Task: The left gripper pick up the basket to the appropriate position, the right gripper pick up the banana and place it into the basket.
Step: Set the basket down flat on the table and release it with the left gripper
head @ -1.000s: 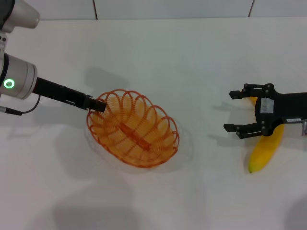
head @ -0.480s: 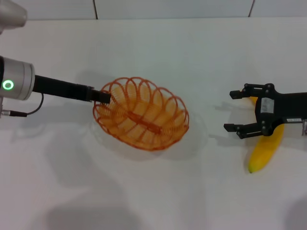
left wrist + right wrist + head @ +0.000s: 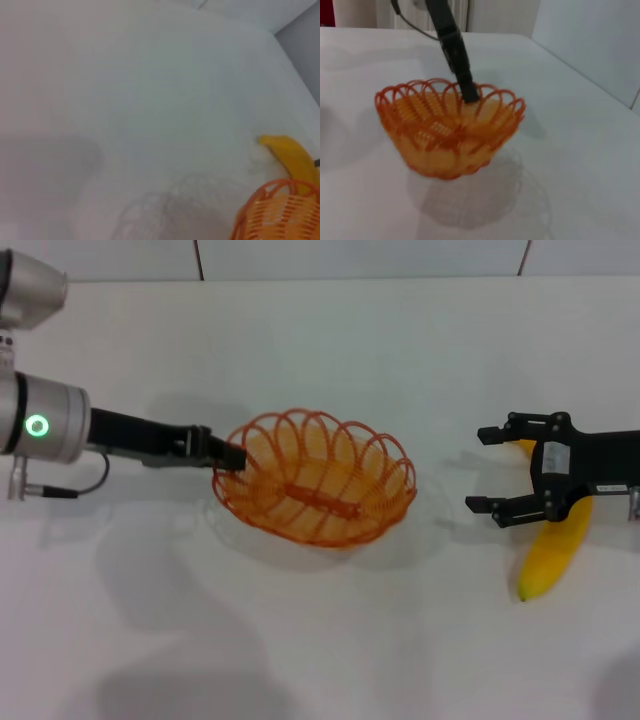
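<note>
Orange wire basket (image 3: 315, 490) is clamped at its rim by the left gripper (image 3: 232, 455) and appears lifted off the white table (image 3: 320, 660), while the right gripper (image 3: 492, 470), fingers spread, hovers over the ungrasped banana (image 3: 552, 545) well right of it.

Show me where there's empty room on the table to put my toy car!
Bare table lies in front of the basket and the banana, and behind them toward the wall. The strip between the basket and the open right pincer is narrow. It is crowded where the left pincer grips the basket's rim.
</note>
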{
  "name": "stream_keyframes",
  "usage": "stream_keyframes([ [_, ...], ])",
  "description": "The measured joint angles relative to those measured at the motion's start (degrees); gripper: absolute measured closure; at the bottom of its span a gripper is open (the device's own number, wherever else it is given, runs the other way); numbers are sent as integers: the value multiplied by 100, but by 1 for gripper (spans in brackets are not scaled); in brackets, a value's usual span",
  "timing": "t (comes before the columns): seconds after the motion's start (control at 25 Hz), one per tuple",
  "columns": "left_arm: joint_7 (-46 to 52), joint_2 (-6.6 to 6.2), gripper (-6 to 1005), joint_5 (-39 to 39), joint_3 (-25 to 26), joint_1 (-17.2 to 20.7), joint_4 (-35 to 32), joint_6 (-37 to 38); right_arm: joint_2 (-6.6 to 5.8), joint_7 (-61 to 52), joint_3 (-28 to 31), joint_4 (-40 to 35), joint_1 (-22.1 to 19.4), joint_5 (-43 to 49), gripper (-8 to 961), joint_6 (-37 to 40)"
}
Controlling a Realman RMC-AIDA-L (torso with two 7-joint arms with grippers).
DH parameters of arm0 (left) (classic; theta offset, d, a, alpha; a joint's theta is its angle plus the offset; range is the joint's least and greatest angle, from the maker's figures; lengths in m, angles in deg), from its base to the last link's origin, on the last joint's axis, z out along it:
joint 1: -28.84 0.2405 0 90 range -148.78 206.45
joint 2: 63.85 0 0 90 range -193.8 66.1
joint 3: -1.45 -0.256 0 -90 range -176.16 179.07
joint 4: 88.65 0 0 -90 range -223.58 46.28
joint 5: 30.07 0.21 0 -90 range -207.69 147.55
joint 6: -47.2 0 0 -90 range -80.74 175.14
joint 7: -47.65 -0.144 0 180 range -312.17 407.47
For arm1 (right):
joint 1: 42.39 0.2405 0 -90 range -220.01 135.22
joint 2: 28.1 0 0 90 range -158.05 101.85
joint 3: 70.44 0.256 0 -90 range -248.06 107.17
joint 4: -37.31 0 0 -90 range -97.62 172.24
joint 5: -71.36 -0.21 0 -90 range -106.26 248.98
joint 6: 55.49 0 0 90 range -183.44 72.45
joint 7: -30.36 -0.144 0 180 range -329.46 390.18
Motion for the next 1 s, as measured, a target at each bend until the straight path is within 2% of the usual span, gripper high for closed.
stream_keyframes([
  [0.2,463,4,902,264,-30,3,257,-199,12,2,-16,0,25,0,71,0],
  [0.52,922,9,890,330,-36,-6,269,-261,22,5,-1,24,-11,0,71,-49],
  [1.0,1069,17,873,339,-36,-12,270,-390,20,5,0,63,22,0,72,-53],
])
